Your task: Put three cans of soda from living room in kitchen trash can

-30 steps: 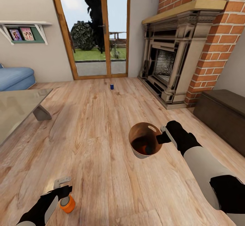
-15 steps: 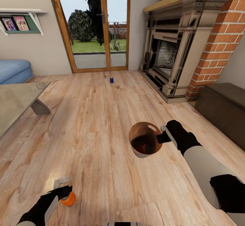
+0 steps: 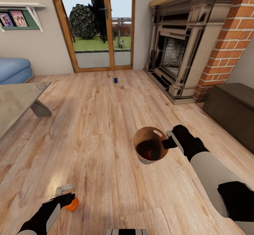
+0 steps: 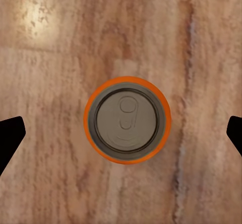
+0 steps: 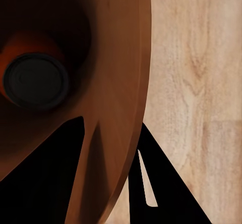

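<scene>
Fingers of the left gripper (image 4: 121, 133) spread wide over the orange can (image 4: 127, 119); right gripper (image 3: 168, 144) clamps the bin (image 3: 143, 137) rim.

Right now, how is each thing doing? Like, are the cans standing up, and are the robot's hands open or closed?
Orange soda can: upright on the floor, between the open fingers, not gripped.
Blue soda can: upright on the floor, far off near the glass door.
Trash can: held off the floor, one can inside.
Left gripper: open.
Right gripper: shut on the trash can's rim.
</scene>
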